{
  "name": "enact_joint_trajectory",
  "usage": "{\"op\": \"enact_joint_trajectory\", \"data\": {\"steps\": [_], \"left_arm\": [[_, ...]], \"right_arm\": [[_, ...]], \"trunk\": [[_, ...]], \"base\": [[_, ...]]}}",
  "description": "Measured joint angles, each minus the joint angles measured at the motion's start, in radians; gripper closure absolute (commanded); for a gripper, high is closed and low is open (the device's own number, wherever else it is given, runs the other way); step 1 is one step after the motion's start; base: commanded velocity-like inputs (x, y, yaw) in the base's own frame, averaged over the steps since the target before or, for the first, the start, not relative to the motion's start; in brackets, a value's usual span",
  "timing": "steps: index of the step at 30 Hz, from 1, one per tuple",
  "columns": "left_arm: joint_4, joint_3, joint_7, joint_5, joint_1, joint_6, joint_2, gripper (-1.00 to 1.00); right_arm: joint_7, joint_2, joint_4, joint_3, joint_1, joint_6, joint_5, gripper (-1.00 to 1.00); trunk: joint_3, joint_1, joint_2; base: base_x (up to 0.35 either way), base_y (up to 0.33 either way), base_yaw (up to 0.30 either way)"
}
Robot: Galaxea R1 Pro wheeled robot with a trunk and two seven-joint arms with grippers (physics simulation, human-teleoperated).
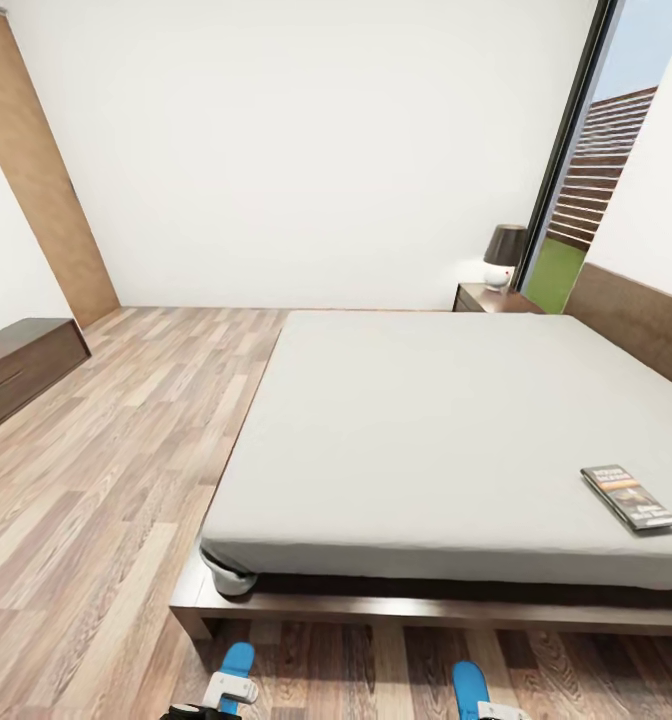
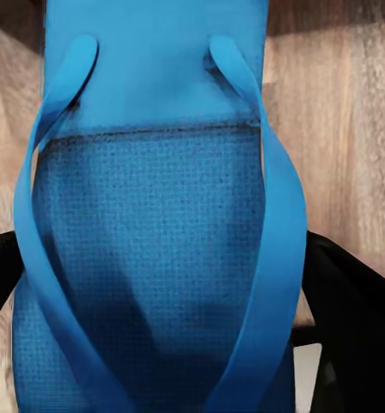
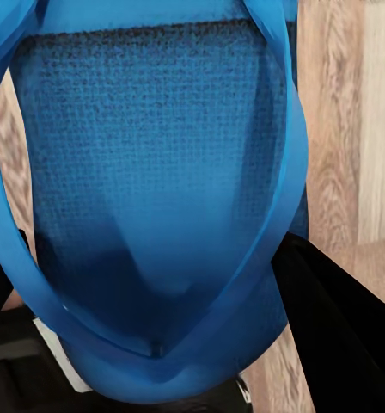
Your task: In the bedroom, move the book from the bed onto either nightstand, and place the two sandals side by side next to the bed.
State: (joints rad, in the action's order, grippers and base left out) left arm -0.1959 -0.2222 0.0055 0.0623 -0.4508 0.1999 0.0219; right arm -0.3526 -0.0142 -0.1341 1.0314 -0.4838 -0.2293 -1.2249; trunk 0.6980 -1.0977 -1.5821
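The book (image 1: 628, 496), dark with a photo cover, lies flat on the grey mattress of the bed (image 1: 446, 420), near its right side. A nightstand (image 1: 491, 298) stands beyond the bed's far corner. At the foot of the bed, above the wood floor, my left gripper (image 1: 216, 700) is shut on one blue sandal (image 1: 238, 660). The left wrist view shows that sandal (image 2: 149, 215) between black fingers (image 2: 351, 318). My right gripper (image 1: 496, 712) is shut on the other sandal (image 1: 466, 685), which the right wrist view shows as a strapped sandal (image 3: 158, 189) between its fingers (image 3: 339, 318).
A lamp (image 1: 503, 255) with a dark shade stands on the nightstand. The dark headboard (image 1: 641, 320) runs along the right wall by a tall window (image 1: 596, 180). A low brown cabinet (image 1: 16, 365) lines the left wall. Wood floor (image 1: 126, 450) stretches left of the bed.
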Motion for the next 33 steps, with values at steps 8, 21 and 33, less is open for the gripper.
{"op": "enact_joint_trajectory", "data": {"steps": [8, 21, 33], "left_arm": [[0.0, 0.0, 0.0, 0.0, 0.0, -0.008, 0.0, 1.0], [0.0, 0.0, 0.0, -0.001, 0.0, -0.023, 0.0, 1.0], [0.0, 0.0, 0.0, -0.001, 0.0, -0.041, 0.0, 1.0]], "right_arm": [[0.0, 0.001, 0.0, 0.002, -0.003, 0.0, 0.0, 1.0], [0.0, 0.001, -0.006, 0.003, -0.004, 0.002, 0.0, 1.0], [0.002, -0.001, -0.011, 0.005, -0.004, 0.012, 0.0, 1.0]], "trunk": [[0.025, -0.031, -0.056], [0.066, -0.081, -0.147], [0.103, -0.127, -0.231]], "base": [[0.0, 0.0, 0.0], [0.0, 0.0, 0.0], [0.0, 0.0, 0.0]]}}
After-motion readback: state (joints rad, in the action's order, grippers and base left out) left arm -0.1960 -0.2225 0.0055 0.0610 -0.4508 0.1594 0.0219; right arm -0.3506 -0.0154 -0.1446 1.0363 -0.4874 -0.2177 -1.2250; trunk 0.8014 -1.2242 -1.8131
